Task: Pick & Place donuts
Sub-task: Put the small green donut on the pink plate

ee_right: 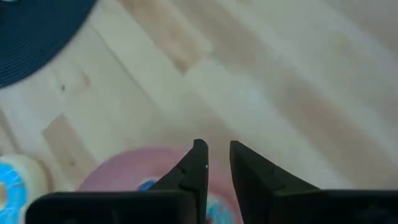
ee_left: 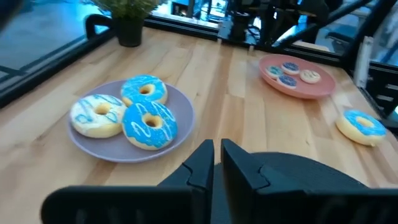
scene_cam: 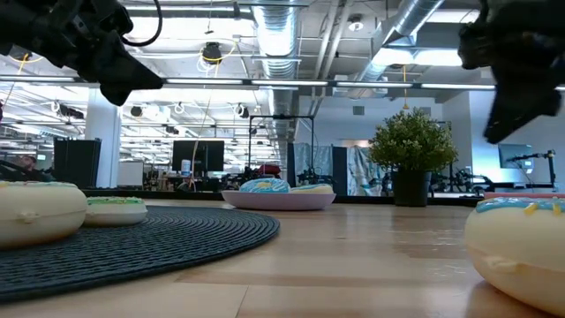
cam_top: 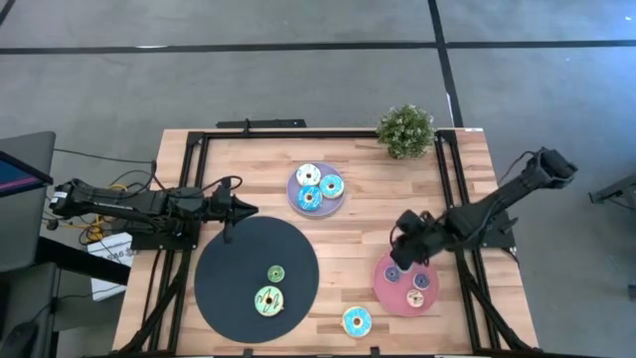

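Over pink plate [cam_top: 407, 288]: right gripper [cam_top: 399, 261], fingers narrowly apart, gripping nothing, above four small donuts [cam_top: 405, 283]. Over black mat [cam_top: 238, 283] edge: left gripper [cam_top: 250, 210], closed, empty; lavender plate's donuts [ee_left: 127, 115] just ahead.

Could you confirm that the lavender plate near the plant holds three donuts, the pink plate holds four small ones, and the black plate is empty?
Not quite: the black plate is not empty. The high view shows two donuts on it, a small green one and a larger one. The rest stands: the lavender plate holds three donuts and the pink plate four small ones.
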Tool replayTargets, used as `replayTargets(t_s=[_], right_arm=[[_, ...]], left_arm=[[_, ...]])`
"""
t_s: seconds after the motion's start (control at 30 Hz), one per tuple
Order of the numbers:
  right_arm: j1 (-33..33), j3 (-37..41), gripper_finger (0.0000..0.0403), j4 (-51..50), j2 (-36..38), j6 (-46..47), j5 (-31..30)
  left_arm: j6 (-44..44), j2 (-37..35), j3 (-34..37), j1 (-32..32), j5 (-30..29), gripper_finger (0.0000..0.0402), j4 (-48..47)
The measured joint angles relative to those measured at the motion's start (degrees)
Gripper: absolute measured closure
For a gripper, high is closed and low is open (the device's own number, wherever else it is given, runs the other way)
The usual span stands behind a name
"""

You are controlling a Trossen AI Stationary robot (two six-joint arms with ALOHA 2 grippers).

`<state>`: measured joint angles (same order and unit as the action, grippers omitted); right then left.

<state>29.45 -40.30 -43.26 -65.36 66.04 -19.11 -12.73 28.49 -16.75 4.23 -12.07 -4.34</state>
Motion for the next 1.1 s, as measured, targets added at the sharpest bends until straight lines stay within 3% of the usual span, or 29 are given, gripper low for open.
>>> replayTargets(t_s=[0.17,0.27,0.47,0.6,0.83,0.93,1.03,1.1], right_arm=[[-7.6,4.8,0.0355,5.4,5.9,-14.5,-1.9],[-12.1,8.9,0.0358,13.6,8.7,-23.1,-1.8],[-20.1,19.1,0.0360,32.5,11.4,-37.8,3.9],[-24.4,23.5,0.0360,39.7,12.5,-45.5,7.0],[-28.5,26.9,0.0360,45.9,13.7,-51.7,8.0],[-29.8,26.9,0.0361,46.1,13.7,-53.3,9.5],[-30.7,26.9,0.0361,46.1,13.7,-54.6,10.8],[-31.3,26.8,0.0361,45.4,13.7,-54.6,10.8]], left_arm=[[0.0,0.0,0.0,0.0,-3.7,0.0349,2.1],[-0.3,0.2,0.0,0.0,-3.8,0.0313,3.0],[-0.5,5.0,0.0,0.0,-3.7,0.0219,9.3],[-0.7,11.1,-0.2,0.0,-3.8,0.0177,14.1],[-2.2,24.9,-7.9,2.1,-7.3,0.0164,13.2],[-5.2,31.3,-13.6,4.7,-13.4,0.0164,9.0],[-14.0,37.6,-19.9,7.1,-22.3,0.0164,2.8],[-20.3,41.5,-24.5,8.4,-25.2,0.0164,-3.8]])
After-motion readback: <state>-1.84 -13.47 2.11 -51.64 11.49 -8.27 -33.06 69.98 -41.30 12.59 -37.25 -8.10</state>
